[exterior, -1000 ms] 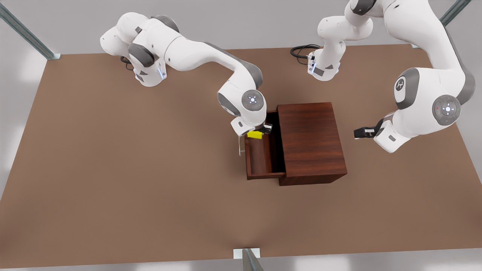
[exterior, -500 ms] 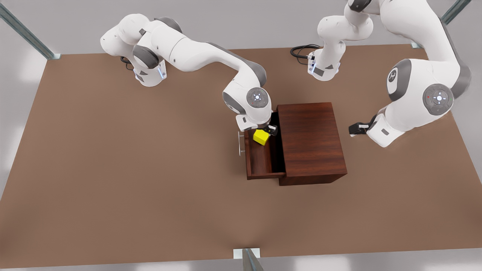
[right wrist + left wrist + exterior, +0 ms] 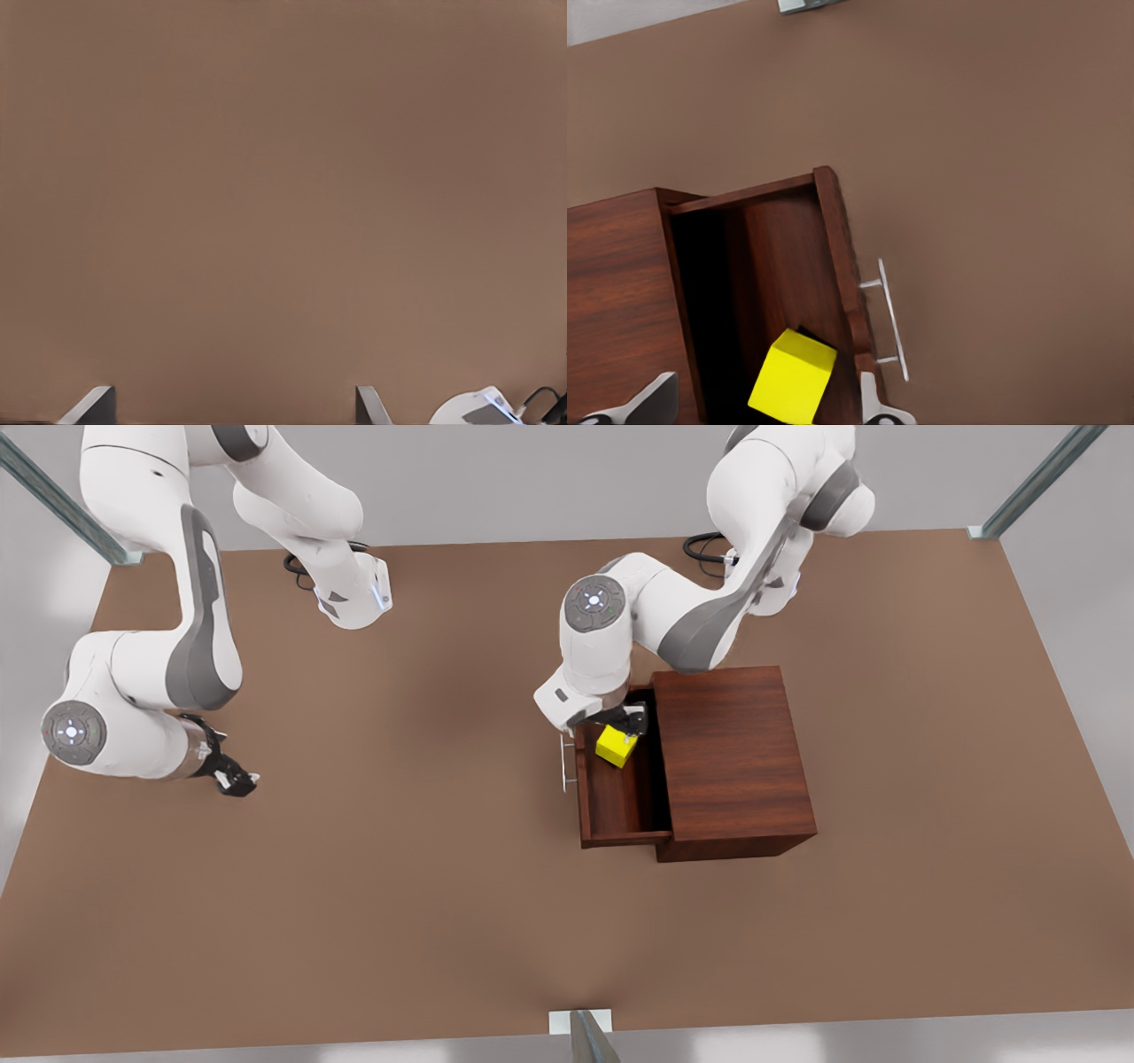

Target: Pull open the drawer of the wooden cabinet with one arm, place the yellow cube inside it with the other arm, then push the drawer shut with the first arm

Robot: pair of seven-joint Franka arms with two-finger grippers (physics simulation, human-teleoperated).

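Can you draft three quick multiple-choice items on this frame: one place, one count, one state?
1. Where is the small bright yellow cube?
A. on the cabinet top
B. inside the open drawer
C. on the table

2. How many silver bar handles does the drawer front carry?
A. one
B. two
C. three

3. What state is the dark reddish-brown wooden drawer in?
A. shut
B. pulled open
C. removed

Key: B, the cube sits within the drawer walls below the left gripper; A, one handle shows; B, the tray juts from the wooden cabinet. The right gripper waits over bare table.

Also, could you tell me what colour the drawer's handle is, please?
Silver; the handle shows best in the left wrist view.
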